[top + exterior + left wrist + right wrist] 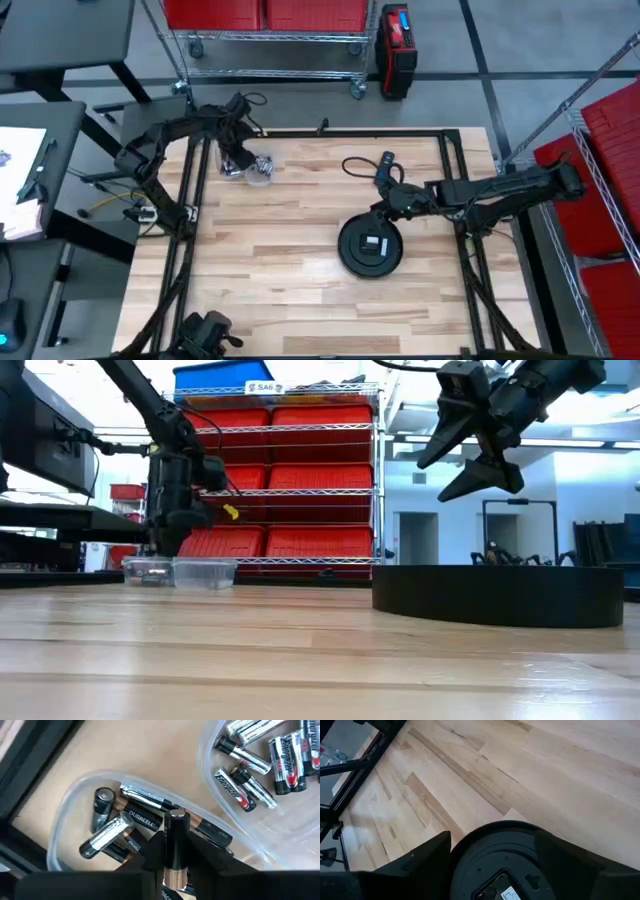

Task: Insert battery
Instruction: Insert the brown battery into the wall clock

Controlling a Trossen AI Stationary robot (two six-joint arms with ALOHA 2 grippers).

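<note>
Two clear plastic trays stand at the table's far left. One tray [64, 851] holds several black-and-copper Duracell batteries. The other tray [209, 800] holds several silver Energizer batteries. My left gripper [175, 872] reaches down into the Duracell tray [150, 570] and is shut on one battery [176, 832]. A black round device [372, 245] lies flat on the table right of centre, with a small labelled recess [506, 893] in its top. My right gripper [468, 452] hangs open above the device's far edge and touches nothing. My left gripper pinches a Duracell battery between its two fingers, on the copper-coloured part [175, 870]. The battery lies along the fingers, and its black end [176, 817] sticks out past the fingertips. The fingers come from above, pointing down into the tray. I cannot tell whether the battery's end touches the batteries below.
A black cable [360, 165] loops on the table beyond the round device. Black frame rails [195, 200] run along the table's left and right sides. Bare wood [270, 270] stretches between the trays and the device. Beyond the table stands a wire rack of red bins [300, 470].
</note>
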